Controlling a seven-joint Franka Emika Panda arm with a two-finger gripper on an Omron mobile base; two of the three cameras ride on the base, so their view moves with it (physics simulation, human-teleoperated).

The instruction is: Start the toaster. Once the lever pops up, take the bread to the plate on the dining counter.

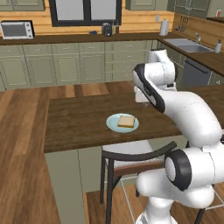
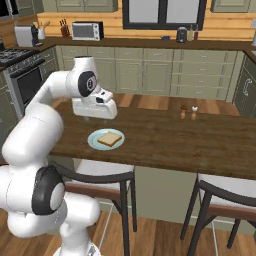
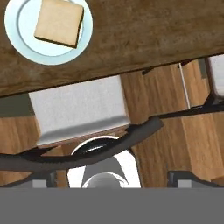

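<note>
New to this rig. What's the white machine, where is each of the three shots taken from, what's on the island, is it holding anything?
It is a white robot arm on a drivable base, rendered in a simulated kitchen. Two pictures come from cameras on the base, behind the arm to its left and right. The third looks along the hand, down past a chair seat.

On the dining counter sits a pale blue-green plate with the bread lying flat on it. Two small shakers stand farther along.

The gripper is open and holds nothing.

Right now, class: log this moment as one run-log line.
bread: flat on plate | plate: on dining counter | gripper: open, empty, raised clear of plate
</note>
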